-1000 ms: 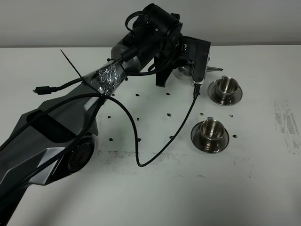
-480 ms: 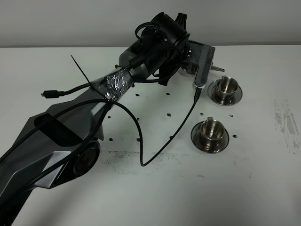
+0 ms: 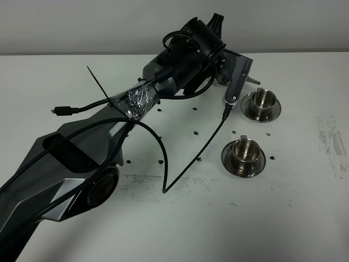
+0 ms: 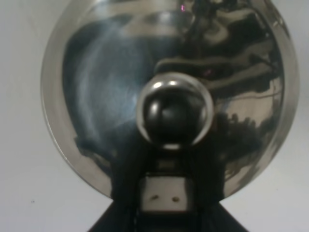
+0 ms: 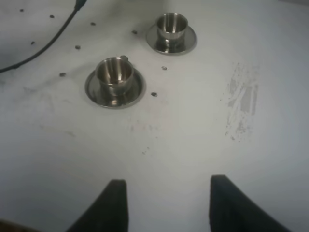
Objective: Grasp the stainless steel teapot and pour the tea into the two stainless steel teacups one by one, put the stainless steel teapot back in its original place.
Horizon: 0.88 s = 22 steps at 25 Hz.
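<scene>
The stainless steel teapot (image 4: 96, 96) fills the left wrist view from above, its domed lid and round knob (image 4: 174, 113) in the middle. My left gripper (image 4: 164, 208) is shut on the pot's handle side just below the knob. In the high view my left wrist covers most of the pot; only its thin spout (image 3: 252, 79) sticks out, just behind the far teacup (image 3: 262, 98). The near teacup (image 3: 244, 148) stands on its saucer in front. Both teacups (image 5: 114, 72) (image 5: 172, 24) show bare steel inside; the tea is out of view. My right gripper (image 5: 169, 203) hangs open above bare table.
A black cable (image 3: 196, 158) droops from my left wrist onto the table left of the near cup. Small black dots (image 3: 194, 132) are scattered over the white tabletop. A scuffed patch (image 3: 330, 142) marks the right side. A grey wall runs behind the table.
My left arm has swung right and toward the back with the teapot. The spout now sits closer to the far teacup. The cups have not moved.
</scene>
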### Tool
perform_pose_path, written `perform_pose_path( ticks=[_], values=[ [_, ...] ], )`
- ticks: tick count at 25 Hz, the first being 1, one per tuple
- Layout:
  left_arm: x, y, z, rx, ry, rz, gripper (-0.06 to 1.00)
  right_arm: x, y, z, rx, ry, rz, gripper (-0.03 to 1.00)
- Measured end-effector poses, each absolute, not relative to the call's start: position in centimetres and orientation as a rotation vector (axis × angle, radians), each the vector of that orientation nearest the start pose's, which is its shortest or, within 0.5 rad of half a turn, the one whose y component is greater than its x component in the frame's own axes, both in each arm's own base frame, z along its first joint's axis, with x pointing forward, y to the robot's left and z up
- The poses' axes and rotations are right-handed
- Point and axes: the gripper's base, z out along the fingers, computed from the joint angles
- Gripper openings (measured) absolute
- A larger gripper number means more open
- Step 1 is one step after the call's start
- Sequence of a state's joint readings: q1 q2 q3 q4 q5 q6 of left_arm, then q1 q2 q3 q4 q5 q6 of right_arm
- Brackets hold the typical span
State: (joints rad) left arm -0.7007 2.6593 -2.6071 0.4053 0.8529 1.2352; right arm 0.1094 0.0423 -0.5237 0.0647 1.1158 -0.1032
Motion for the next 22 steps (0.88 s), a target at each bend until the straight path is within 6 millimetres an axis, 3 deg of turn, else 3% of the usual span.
perform_pose_path(
  ticks=[7,22],
  values=[
    [45.98,-35.78,18.08,2.157,1.141,0.765,0.19,-0.40,0.48,27.98,-0.229,2.105,0.080,0.39],
    [46.32,-35.81,18.47,2.147,1.072,0.837,0.19,-0.40,0.47,27.98,-0.229,2.105,0.079,0.39]
  ],
)
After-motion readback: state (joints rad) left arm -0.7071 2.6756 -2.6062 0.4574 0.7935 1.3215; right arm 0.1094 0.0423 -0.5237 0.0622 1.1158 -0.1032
